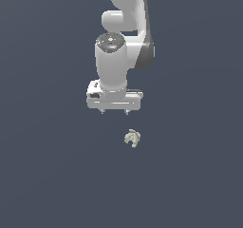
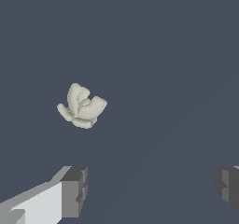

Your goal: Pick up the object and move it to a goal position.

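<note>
The object is a small pale cream lump with stubby prongs, lying on the dark grey floor. In the wrist view the object lies apart from both fingers, with nothing between them. My white gripper hangs above the floor, up and toward the exterior view's left of the object. It is open, its two short dark fingertips set wide apart. One grey finger shows in the wrist view, and the other finger sits at the far edge.
The white arm rises behind the gripper toward the top of the exterior view. Plain dark grey floor surrounds the object on all sides.
</note>
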{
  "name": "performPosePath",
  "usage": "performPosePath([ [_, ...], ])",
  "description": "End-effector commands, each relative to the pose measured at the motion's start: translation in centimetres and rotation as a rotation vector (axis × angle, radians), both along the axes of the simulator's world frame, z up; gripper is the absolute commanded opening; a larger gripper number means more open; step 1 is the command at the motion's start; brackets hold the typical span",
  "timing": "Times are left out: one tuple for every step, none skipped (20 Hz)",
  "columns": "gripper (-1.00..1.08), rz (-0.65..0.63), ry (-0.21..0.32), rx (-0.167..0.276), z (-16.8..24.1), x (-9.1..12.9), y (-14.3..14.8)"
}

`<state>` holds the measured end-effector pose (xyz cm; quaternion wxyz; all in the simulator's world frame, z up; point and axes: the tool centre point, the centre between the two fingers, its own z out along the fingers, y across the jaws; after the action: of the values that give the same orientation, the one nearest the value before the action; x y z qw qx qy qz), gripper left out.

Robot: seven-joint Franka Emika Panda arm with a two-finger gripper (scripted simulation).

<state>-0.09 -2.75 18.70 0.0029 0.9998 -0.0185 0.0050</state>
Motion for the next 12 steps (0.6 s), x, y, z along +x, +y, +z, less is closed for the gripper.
performPosePath([
  [1.00,0.000,0.000,0.000,0.0,0.0,0.0],
  [1.00,0.002,0.000,0.000,0.0,0.0,0.0],
  [1.00,0.007,0.001,-0.002,-0.1,0.0,0.2],
  [1.00,0.016,0.001,-0.003,-0.1,0.0,0.3],
  [1.00,0.027,0.002,-0.006,-0.2,0.0,0.6],
  [1.00,0.041,0.004,-0.009,-0.3,0.0,0.9],
  [1.00,0.057,0.005,-0.012,-0.4,0.0,1.1],
  [1.00,0.069,0.006,-0.014,-0.4,0.0,1.3],
  [1.00,0.079,0.006,-0.016,-0.5,0.0,1.5],
  [1.00,0.085,0.007,-0.017,-0.5,-0.1,1.5],
  [1.00,0.088,0.007,-0.017,-0.5,-0.1,1.5],
  [1.00,0.089,0.007,-0.017,-0.4,-0.1,1.5],
])
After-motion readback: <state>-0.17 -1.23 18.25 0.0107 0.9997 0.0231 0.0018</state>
